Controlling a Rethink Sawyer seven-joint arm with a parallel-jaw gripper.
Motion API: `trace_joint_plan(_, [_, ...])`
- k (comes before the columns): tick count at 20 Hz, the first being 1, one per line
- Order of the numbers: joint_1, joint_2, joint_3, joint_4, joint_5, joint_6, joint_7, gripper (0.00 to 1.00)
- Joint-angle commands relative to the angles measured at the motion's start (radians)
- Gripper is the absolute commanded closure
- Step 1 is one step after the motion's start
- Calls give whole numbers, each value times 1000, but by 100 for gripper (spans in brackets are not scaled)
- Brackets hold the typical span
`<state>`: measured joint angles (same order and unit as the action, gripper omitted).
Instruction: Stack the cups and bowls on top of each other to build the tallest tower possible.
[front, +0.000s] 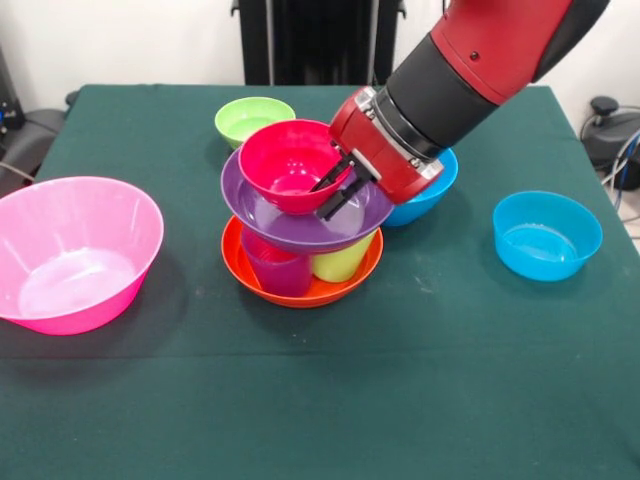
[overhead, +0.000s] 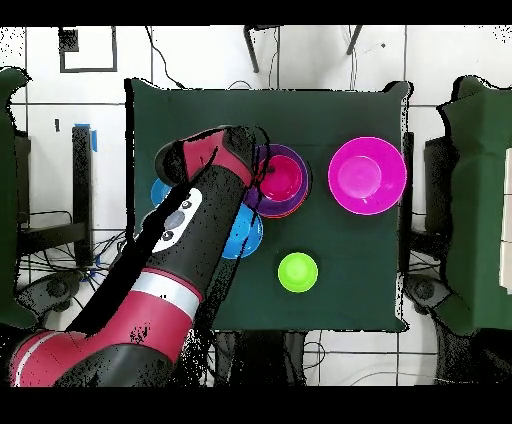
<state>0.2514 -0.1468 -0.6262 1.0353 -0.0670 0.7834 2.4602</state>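
Rising from an orange bowl (front: 300, 290) near the middle of the tabletop (front: 400, 400), the tower (front: 300, 215) is partly built: a purple cup (front: 276, 268) and a lime green cup (front: 342, 262) stand in that bowl, a purple bowl (front: 300, 212) rests tilted on them, and a small red bowl (front: 288, 162) is at the top. The pincer (front: 338, 186) reaches over the red bowl's rim with its dark fingers slightly apart; whether they pinch the rim I cannot tell. By my judgement about half remains. Away from the tower I count four loose bowls: a big pink bowl (front: 75, 250), a small green bowl (front: 252, 120) behind the tower, a light blue bowl (front: 546, 234), and a blue bowl (front: 432, 190) under the arm. No orange cup shows.
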Motion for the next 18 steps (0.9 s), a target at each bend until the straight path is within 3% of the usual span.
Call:
trace_joint_plan(1, [8, -35, 152, 106, -61, -70, -85, 100])
trace_joint_plan(9, [5, -60, 177, 153, -60, -93, -99, 100])
trace_joint_plan(18, [11, -48, 170, 125, -65, -100, -76, 100])
